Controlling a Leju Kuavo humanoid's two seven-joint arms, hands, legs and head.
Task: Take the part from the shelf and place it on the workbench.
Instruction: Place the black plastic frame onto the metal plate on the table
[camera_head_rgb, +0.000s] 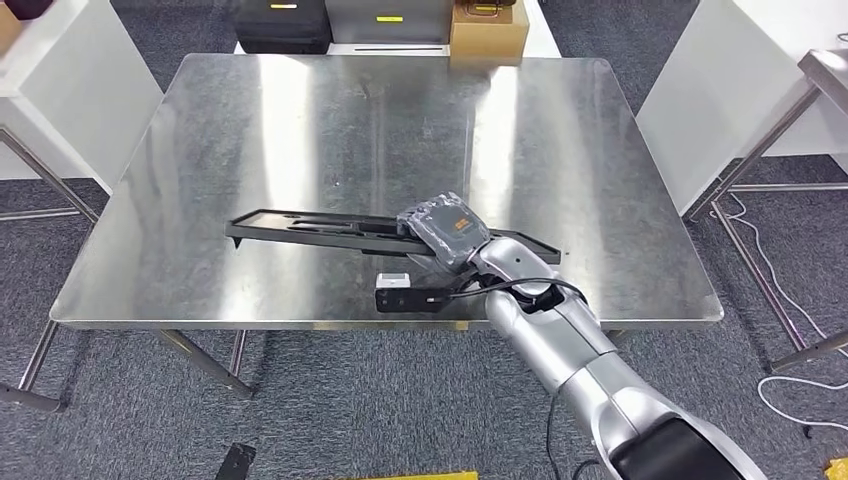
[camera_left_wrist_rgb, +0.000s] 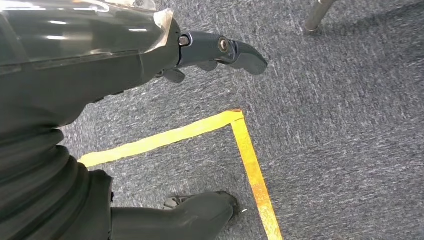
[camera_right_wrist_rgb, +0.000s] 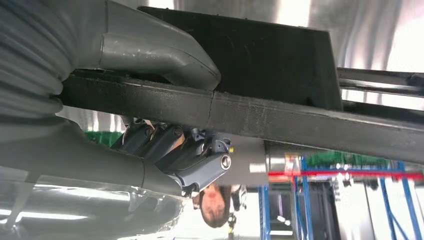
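The part (camera_head_rgb: 310, 228) is a long, flat black frame, seen across the front half of the steel workbench (camera_head_rgb: 400, 110). I cannot tell if it touches the top. My right hand (camera_head_rgb: 447, 232) grips it near its right end. In the right wrist view the thumb (camera_right_wrist_rgb: 160, 55) presses on one side of the part's black bar (camera_right_wrist_rgb: 300, 120) and the fingers (camera_right_wrist_rgb: 195, 160) curl under the other side. My left hand (camera_left_wrist_rgb: 125, 65) hangs beside my body over the carpet, fingers apart and holding nothing.
A black case (camera_head_rgb: 283, 22), a grey case (camera_head_rgb: 388, 18) and a cardboard box (camera_head_rgb: 488, 30) stand behind the workbench. White tables flank it left (camera_head_rgb: 70, 90) and right (camera_head_rgb: 720, 90). A white cable (camera_head_rgb: 790, 290) lies on the floor. Yellow tape (camera_left_wrist_rgb: 245, 150) marks the carpet.
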